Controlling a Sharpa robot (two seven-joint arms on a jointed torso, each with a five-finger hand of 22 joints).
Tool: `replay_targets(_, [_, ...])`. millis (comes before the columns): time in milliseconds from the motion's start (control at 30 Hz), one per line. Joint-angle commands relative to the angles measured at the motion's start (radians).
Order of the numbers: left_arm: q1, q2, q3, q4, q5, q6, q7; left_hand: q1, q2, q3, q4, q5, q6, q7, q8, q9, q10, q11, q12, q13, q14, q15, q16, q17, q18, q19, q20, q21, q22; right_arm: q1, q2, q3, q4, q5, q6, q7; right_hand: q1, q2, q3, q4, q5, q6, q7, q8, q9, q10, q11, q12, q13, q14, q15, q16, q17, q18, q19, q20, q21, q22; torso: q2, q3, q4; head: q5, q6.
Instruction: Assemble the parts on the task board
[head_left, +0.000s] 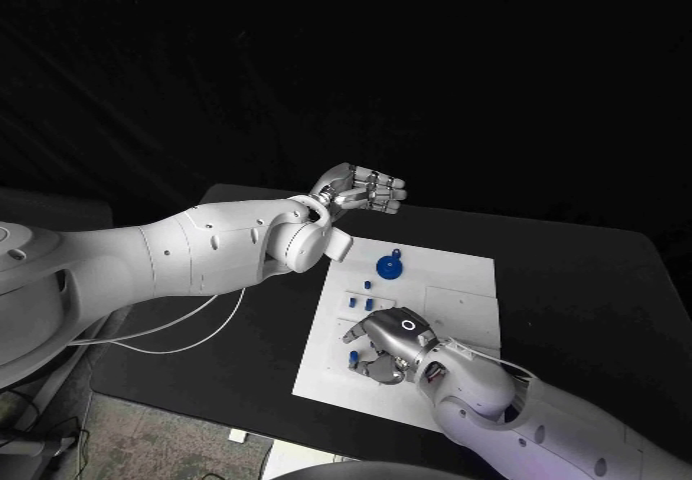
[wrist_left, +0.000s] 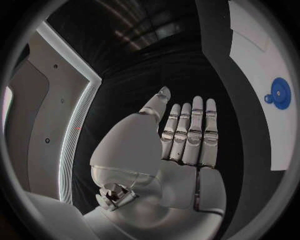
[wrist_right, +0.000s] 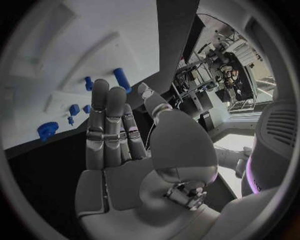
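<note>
We find the right robot hand (head_left: 387, 345) over the task board (head_left: 447, 300), covering small blue parts (head_left: 364, 297); its grasp is unclear. The left robot hand (head_left: 361, 188) hovers empty, fingers extended.

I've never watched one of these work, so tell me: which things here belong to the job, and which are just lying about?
Part of the job:
task board
round blue part
small blue parts
right hand, over the board
left hand, raised, holding nothing

Just lying about:
white cable
black table
</note>
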Motion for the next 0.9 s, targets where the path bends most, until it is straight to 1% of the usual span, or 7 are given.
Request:
replay_targets(33, [0.002, -0.002, 0.001, 0.001, 0.003, 0.014, 0.006, 0.004, -0.002, -0.002, -0.004, 0.0, -0.005, 0.0, -0.004, -0.001, -0.005, -0.002, -0.002, 0.0, -0.008, 0.003, -0.002, 0.0, 0.018, 0.004, 0.004, 0.005, -0.001, 0.008, -0.028, 0.021, 0.03, 0.121, -0.05, 0.024, -0.038, 0.015, -0.021, 0.016, 0.019, 0.013, -0.001, 0.004, 0.0, 0.083, -0.017, 0.0, -0.001, 0.007, -0.011, 0.004, 0.0, 0.008, 0.025, -0.005, -0.006, -0.003, -0.001, -0.0006, -0.0019, -0.019, 0.006])
replay_targets(233, [0.002, -0.009, 0.001, -0.007, -0.001, 0.016, 0.011, 0.007, -0.002, -0.001, -0.003, 0.001, -0.013, -0.001, -0.004, -0.002, 0.016, -0.008, -0.002, 0.0, -0.007, 0.001, -0.002, 0.0, 0.014, -0.004, 0.004, 0.003, -0.006, 0.026, -0.13, 0.107, 0.1, 0.379, -0.026, 0.044, -0.075, 0.052, -0.041, 0.01, 0.035, 0.026, -0.009, 0.004, 0.002, 0.147, -0.034, -0.001, 0.003, 0.017, -0.022, 0.006, 0.006, -0.01, 0.031, -0.02, 0.001, -0.004, -0.007, -0.0001, -0.0062, -0.056, 0.014])
replay_targets(367, [0.001, -0.013, 0.0, -0.016, -0.002, 0.024, 0.015, 0.006, -0.002, 0.003, -0.005, 0.001, -0.014, -0.005, -0.004, -0.002, 0.026, -0.013, -0.002, 0.0, -0.01, 0.001, -0.002, -0.002, 0.013, -0.003, 0.003, 0.004, -0.006, 0.047, -0.211, 0.149, 0.13, 0.516, 0.045, 0.034, -0.073, 0.072, -0.034, 0.0, 0.038, 0.042, -0.026, 0.006, 0.002, 0.327, -0.09, 0.042, 0.043, 0.02, -0.054, 0.016, 0.022, -0.028, 0.035, -0.047, 0.012, 0.005, -0.014, 0.0021, -0.0118, -0.074, 0.015])
replay_targets(500, [0.0, -0.013, 0.0, -0.026, -0.003, 0.032, 0.018, 0.002, 0.0, 0.009, -0.005, 0.001, -0.013, -0.005, -0.004, -0.001, 0.039, -0.017, -0.002, 0.0, -0.011, 0.001, -0.003, -0.005, 0.013, -0.001, 0.002, 0.006, -0.005, 0.068, -0.281, 0.164, 0.138, 0.638, 0.141, -0.013, -0.068, 0.085, -0.068, -0.004, 0.031, 0.077, -0.042, 0.005, 0.004, 0.395, -0.119, 0.159, 0.205, 0.029, -0.077, 0.035, 0.05, -0.052, 0.04, -0.074, 0.032, 0.021, -0.022, 0.006, -0.0174, -0.089, 0.013])
replay_targets(567, [-0.003, -0.014, -0.001, -0.028, -0.002, 0.034, 0.019, -0.002, 0.0, 0.013, -0.005, 0.001, -0.014, -0.006, -0.004, -0.001, 0.049, -0.02, -0.003, 0.0, -0.009, -0.001, -0.003, -0.006, 0.014, 0.0, 0.001, 0.008, -0.005, 0.074, -0.314, 0.167, 0.138, 0.688, 0.174, -0.047, -0.086, 0.099, -0.1, 0.014, 0.036, 0.096, -0.045, 0.004, 0.007, 0.319, -0.13, 0.347, 0.45, 0.02, -0.085, 0.103, 0.123, -0.067, 0.038, -0.085, 0.07, 0.059, -0.026, 0.0079, -0.0184, -0.099, 0.015])
replay_targets(700, [-0.009, -0.02, -0.001, -0.029, -0.001, 0.034, 0.025, -0.006, -0.002, 0.022, -0.006, 0.001, -0.023, -0.012, -0.004, -0.002, 0.059, -0.025, -0.003, -0.001, 0.015, -0.009, -0.001, -0.004, 0.012, 0.004, -0.004, 0.012, -0.004, 0.079, -0.371, 0.171, 0.139, 0.772, 0.209, -0.145, -0.071, 0.133, -0.053, 0.015, 0.006, 0.1, -0.057, 0.007, 0.028, 0.217, -0.133, 0.65, 0.812, -0.002, -0.086, 0.166, 0.218, -0.07, 0.032, -0.088, 0.135, 0.118, -0.032, 0.0132, -0.0207, -0.106, 0.013])
replay_targets(900, [-0.018, -0.03, -0.002, -0.031, 0.0, 0.032, 0.03, -0.018, -0.01, 0.03, -0.004, 0.0, -0.033, -0.017, -0.004, -0.002, 0.069, -0.033, -0.003, 0.0, 0.048, -0.021, -0.002, -0.001, 0.004, 0.019, -0.019, 0.022, -0.001, 0.081, -0.426, 0.172, 0.147, 0.817, 0.274, -0.299, -0.124, 0.092, 0.052, 0.043, -0.021, 0.09, -0.064, 0.005, 0.118, 0.261, -0.134, 0.887, 1.11, -0.002, -0.082, 0.301, 0.466, -0.066, 0.027, -0.083, 0.287, 0.237, -0.037, 0.0182, -0.0261, -0.121, 0.01])
